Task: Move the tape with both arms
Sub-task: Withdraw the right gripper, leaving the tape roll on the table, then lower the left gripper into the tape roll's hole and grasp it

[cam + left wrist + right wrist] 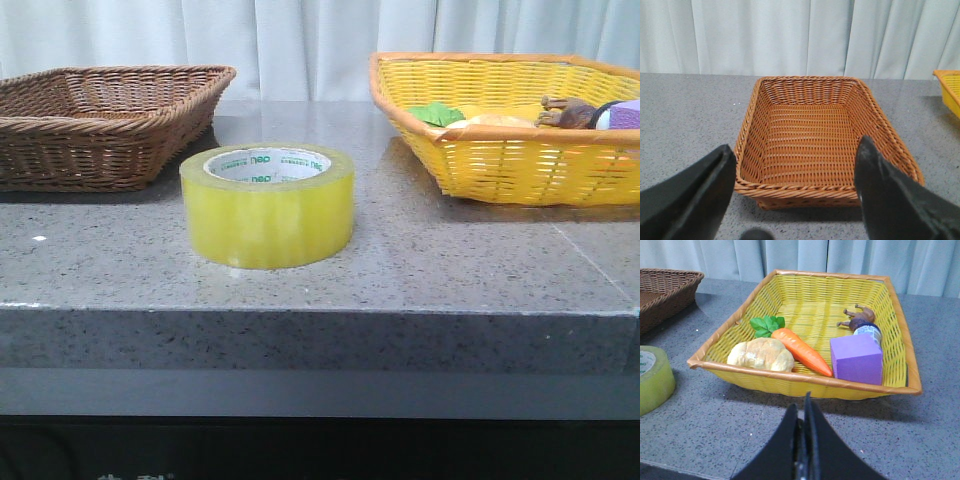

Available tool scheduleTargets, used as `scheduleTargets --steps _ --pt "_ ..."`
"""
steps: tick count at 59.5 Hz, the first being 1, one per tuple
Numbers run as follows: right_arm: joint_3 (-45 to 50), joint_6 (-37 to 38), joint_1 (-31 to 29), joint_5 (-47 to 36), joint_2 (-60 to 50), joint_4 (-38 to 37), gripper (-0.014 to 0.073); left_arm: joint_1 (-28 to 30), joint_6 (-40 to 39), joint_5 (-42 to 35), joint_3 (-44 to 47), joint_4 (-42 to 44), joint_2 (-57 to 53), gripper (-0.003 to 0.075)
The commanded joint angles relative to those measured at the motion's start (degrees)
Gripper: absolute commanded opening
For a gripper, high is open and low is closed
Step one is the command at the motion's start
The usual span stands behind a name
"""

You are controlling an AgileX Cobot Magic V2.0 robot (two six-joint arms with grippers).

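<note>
The tape (267,205), a wide yellow-green roll with a white core and green lettering, lies flat on the grey table between the two baskets. Its edge also shows in the right wrist view (654,378). Neither arm shows in the front view. My left gripper (795,170) is open and empty, its dark fingers (687,200) spread before the brown basket (815,135). My right gripper (802,410) is shut and empty, over the table in front of the yellow basket (805,382), to the right of the tape.
A brown wicker basket (100,125) stands at the back left, holding nothing that I can see. The yellow basket (510,160) at the back right holds a bread roll (761,354), a carrot (802,351), a purple block (856,359) and a small figure (860,319). The table's front edge (320,312) is close.
</note>
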Motion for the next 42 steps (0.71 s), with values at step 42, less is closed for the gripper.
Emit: scheduleTargets --steps 42 --pt "-0.83 -0.26 -0.38 -7.79 0.41 0.40 -0.0089 -28.62 -4.11 19.41 -25.55 -7.82 40.59 0.0490"
